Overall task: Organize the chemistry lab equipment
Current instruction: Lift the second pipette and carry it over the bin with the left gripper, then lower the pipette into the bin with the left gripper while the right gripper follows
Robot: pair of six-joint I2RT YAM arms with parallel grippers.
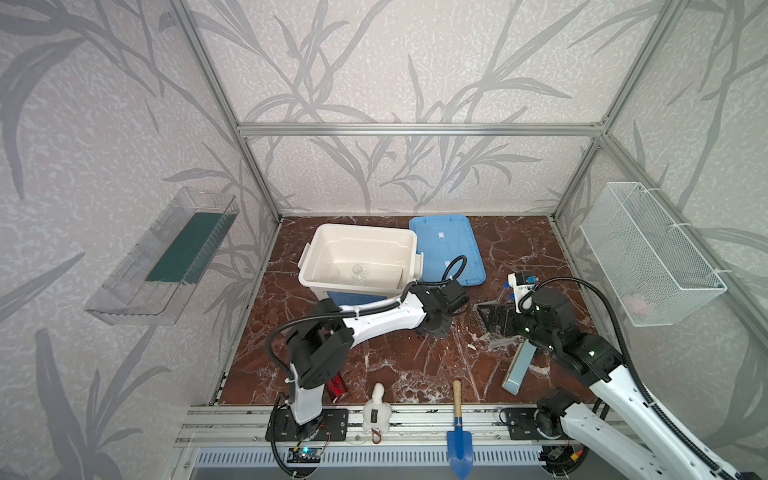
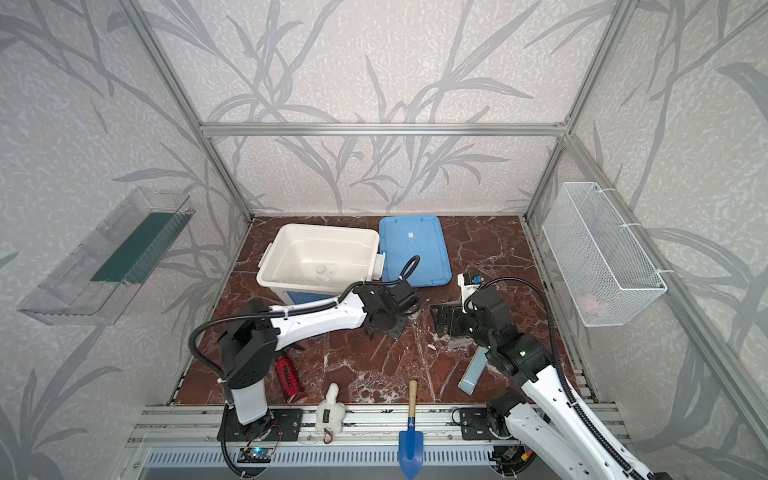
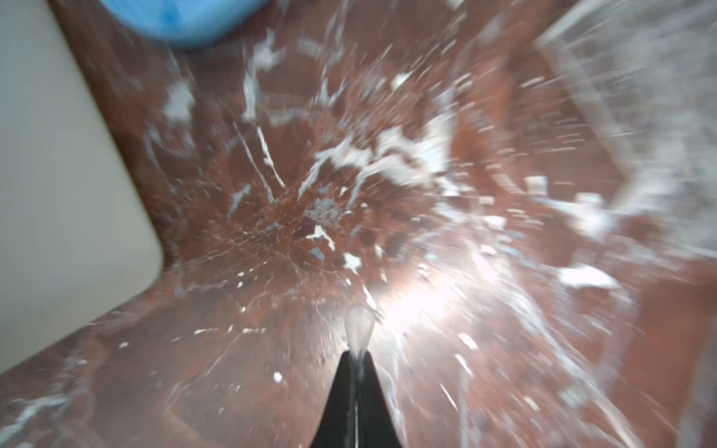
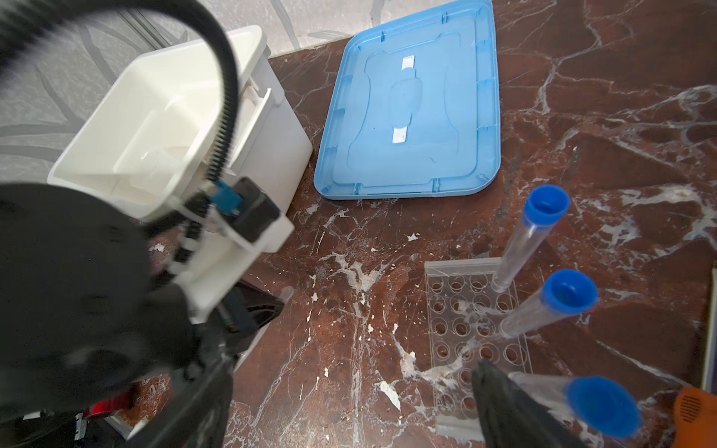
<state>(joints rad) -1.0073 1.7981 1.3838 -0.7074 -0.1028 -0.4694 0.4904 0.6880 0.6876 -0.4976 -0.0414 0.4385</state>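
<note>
This is a robot test cell. An aluminium frame (image 1: pixel 419 129) and leaf-patterned wall panels (image 1: pixel 374 62) box in a red marble-look bench (image 1: pixel 395 361). A left arm (image 1: pixel 374 320) and right arm (image 1: pixel 623 419) are bolted to a metal rail (image 1: pixel 415 415) at the lower edge.

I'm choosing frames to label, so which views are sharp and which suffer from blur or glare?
Left wrist view: strong streaky blur over the tabletop, with a white glare patch beside the clear rod in the left gripper. Right wrist view: blue lid and rack sharp, the left arm up close smeared. Both top views: sharp, evenly lit.
</note>
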